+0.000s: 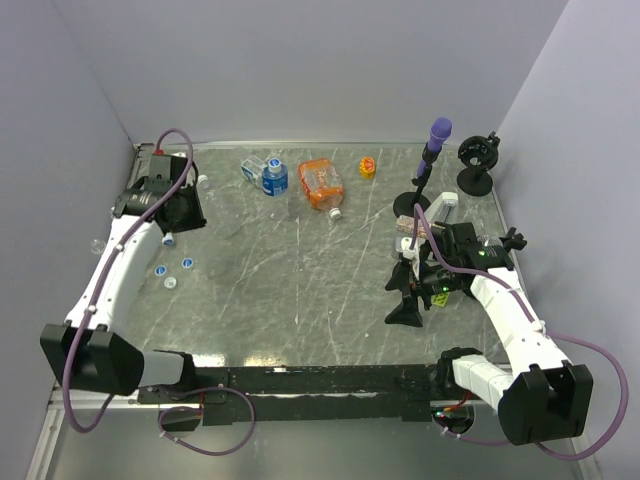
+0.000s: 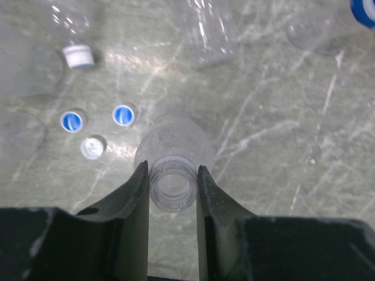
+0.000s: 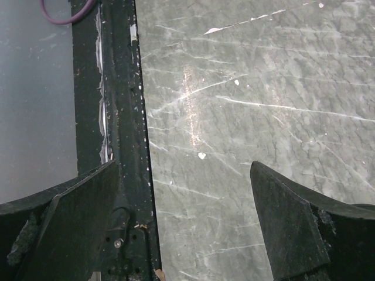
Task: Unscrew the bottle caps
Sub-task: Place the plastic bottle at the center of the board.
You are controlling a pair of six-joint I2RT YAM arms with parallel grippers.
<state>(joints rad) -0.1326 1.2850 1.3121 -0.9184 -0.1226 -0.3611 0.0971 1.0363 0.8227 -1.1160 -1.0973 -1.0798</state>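
Note:
My left gripper (image 2: 171, 170) is shut on the threaded neck of a clear bottle (image 2: 173, 186) whose mouth is bare, with no cap on it. Just left of it three loose bottle caps lie on the table: two blue (image 2: 71, 121) (image 2: 123, 115) and one white (image 2: 92, 147). In the top view they show as small discs (image 1: 187, 263) near the left gripper (image 1: 178, 215). Another clear bottle keeps its white cap (image 2: 78, 56). My right gripper (image 1: 402, 295) (image 3: 184, 170) stands open with nothing between its fingers, well above the table's near right part.
At the back lie a blue-labelled bottle (image 1: 272, 178), an orange bottle (image 1: 322, 185) and an orange cap (image 1: 368, 167). A purple-topped black stand (image 1: 432, 160) and a second black stand (image 1: 478, 160) rise at the back right. A black rail (image 3: 123, 146) borders the table under the right gripper.

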